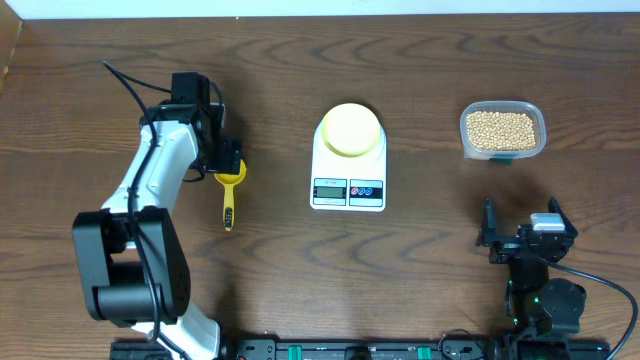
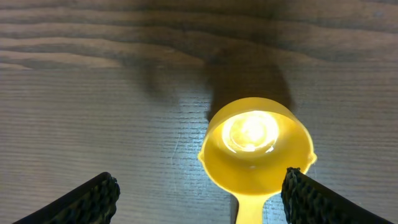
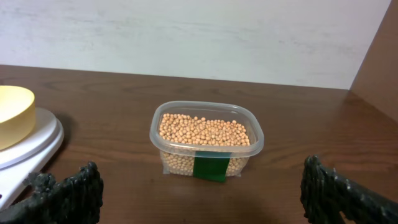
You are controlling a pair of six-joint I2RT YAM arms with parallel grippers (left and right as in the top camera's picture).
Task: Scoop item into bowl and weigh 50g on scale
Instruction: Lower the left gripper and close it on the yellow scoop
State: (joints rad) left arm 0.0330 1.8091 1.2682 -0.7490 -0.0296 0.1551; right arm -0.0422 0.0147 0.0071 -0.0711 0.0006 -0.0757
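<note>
The left gripper (image 1: pixel 226 160) (image 2: pixel 200 199) hung released, jaws spread wide and grasping nothing. The cup of the yellow scoop (image 1: pixel 230 190) (image 2: pixel 256 149) lay on the table (image 1: pixel 420 280) right below it, nearer its right finger, with the handle running back under the wrist. Well off to its right stood the scale (image 1: pixel 348 170) (image 3: pixel 31 146) with the bowl (image 1: pixel 350 128) (image 3: pixel 12 115) on its platform. The right gripper (image 1: pixel 520 222) (image 3: pixel 202 199) was likewise wide open and empty. The beans (image 1: pixel 500 127) (image 3: pixel 202 130) sat in a clear tub (image 1: pixel 502 130) (image 3: pixel 205 140) straight ahead of it, apart from its fingers.
</note>
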